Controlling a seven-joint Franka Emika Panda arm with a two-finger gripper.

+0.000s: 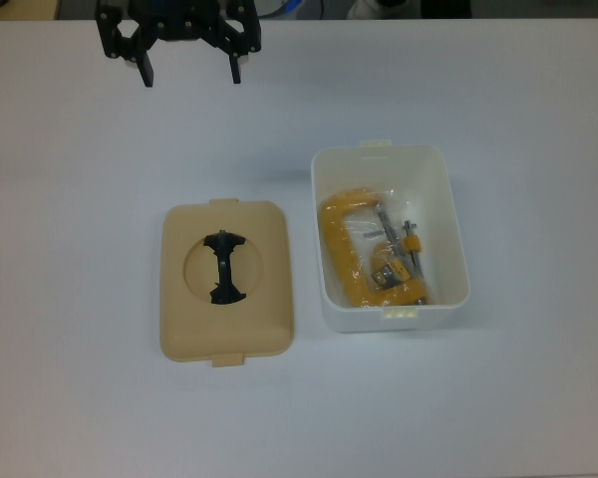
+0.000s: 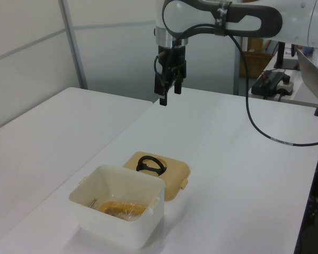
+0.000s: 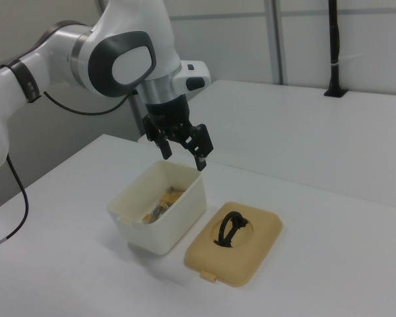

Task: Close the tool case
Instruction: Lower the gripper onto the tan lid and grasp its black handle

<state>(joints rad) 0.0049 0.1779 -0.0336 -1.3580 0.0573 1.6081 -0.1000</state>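
The tool case lies open in two parts on the white table. Its white tub [image 1: 456, 231] stands in the top view's right half with a yellow clamp [image 1: 347, 249] inside. The tan lid [image 1: 269, 299] lies flat beside it on the top view's left, black handle [image 1: 223, 269] up in its round recess. My gripper [image 1: 191, 72] hangs open and empty at the top view's far edge, away from both parts. The left view shows the gripper [image 2: 170, 95] well above the table, beyond the lid [image 2: 172, 177] and tub [image 2: 116, 219]. In the right view the gripper [image 3: 183, 158] hovers nearer the camera than the tub [image 3: 175, 214].
A black cable [image 2: 265, 132] trails from the arm across the table on the left view's right. A second white table [image 2: 37, 143] adjoins on the left view's left. Boxes and a power strip [image 2: 270, 79] sit at the back.
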